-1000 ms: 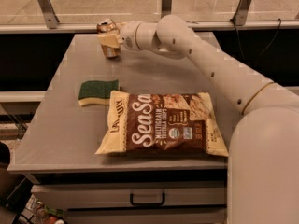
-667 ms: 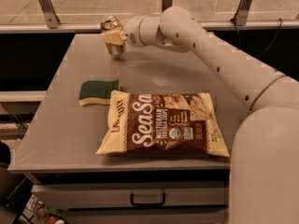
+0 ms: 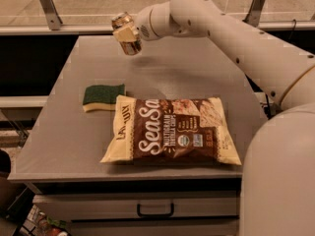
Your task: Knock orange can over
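Nearest me, the robot's pale body fills the right foreground beside the drawer (image 3: 98, 208) under the grey table (image 3: 64, 136). On the front half of the table a brown chip bag (image 3: 172, 132) lies flat, with a green-and-yellow sponge (image 3: 102, 96) just beside its far left corner. From the right, the arm (image 3: 236, 38) rises, bends at a rounded elbow near the far edge and reaches leftward. At its end the gripper (image 3: 126, 33) is clamped around the orange can (image 3: 132, 46), one pale finger across its side. The can is tilted over the table's far left part, silver top leaning left; its base is clear of the surface.
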`<state>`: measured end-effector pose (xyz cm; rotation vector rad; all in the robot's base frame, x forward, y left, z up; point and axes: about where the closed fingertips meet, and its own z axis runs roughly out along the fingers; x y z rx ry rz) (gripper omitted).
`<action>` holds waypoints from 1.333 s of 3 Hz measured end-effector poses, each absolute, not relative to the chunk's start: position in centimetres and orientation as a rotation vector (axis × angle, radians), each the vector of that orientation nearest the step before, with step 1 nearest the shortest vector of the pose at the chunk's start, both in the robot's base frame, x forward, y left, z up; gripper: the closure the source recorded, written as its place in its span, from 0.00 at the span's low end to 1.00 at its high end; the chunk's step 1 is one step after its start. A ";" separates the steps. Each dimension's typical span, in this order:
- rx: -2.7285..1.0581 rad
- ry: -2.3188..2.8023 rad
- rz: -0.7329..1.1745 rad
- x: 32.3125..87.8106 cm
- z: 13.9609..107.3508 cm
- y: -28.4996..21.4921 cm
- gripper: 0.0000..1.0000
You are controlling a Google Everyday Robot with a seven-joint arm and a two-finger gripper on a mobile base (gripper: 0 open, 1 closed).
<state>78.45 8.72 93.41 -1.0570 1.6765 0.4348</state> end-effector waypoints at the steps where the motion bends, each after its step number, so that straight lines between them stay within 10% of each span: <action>1: -1.139 1.754 0.318 78.0 94.2 8.5 1.00; 4: -1.412 1.953 0.090 77.6 91.9 8.8 1.00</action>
